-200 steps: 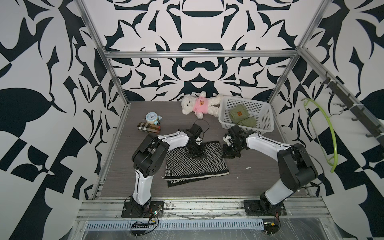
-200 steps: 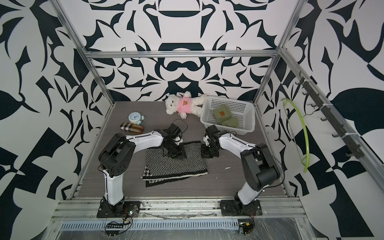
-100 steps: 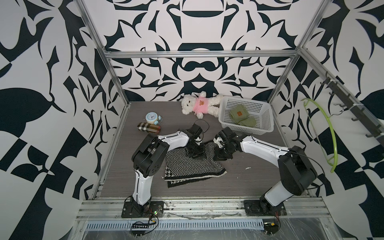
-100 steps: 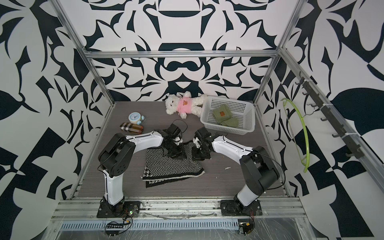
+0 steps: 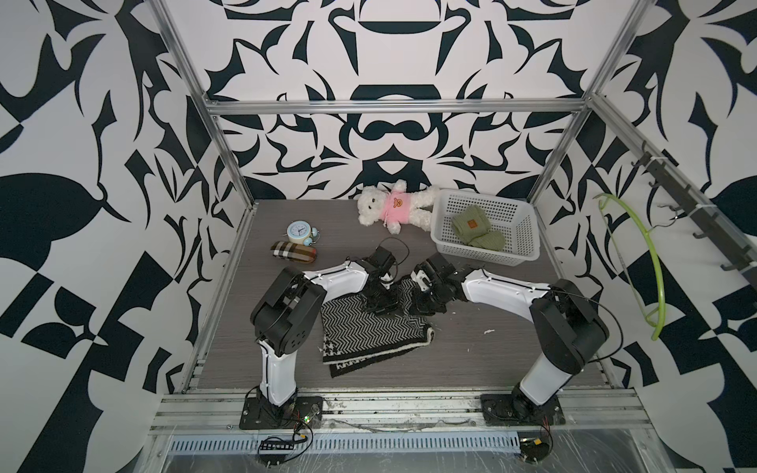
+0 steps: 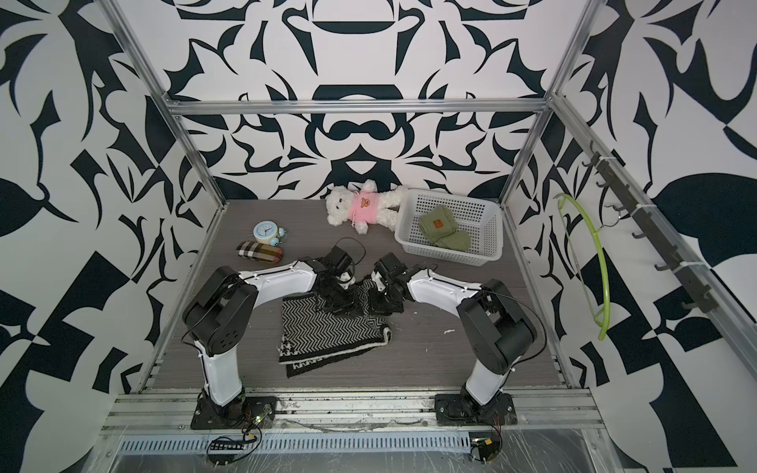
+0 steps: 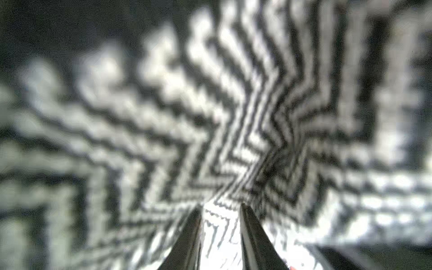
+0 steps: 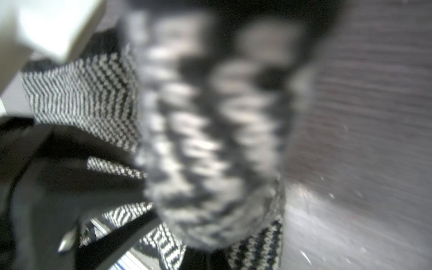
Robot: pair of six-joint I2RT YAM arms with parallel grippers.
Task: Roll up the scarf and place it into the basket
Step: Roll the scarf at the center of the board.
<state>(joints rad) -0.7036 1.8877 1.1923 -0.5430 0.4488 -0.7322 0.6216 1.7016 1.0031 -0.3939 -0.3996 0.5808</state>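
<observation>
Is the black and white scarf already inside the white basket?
No, the scarf lies on the table, outside the basket, which holds only a green knitted thing.

Scarf (image 5: 368,331): knitted cloth, matt, coarse. Basket (image 5: 522,231): white plastic, perforated, smooth. Table (image 5: 471,360): grey wood-grain, matt.
</observation>
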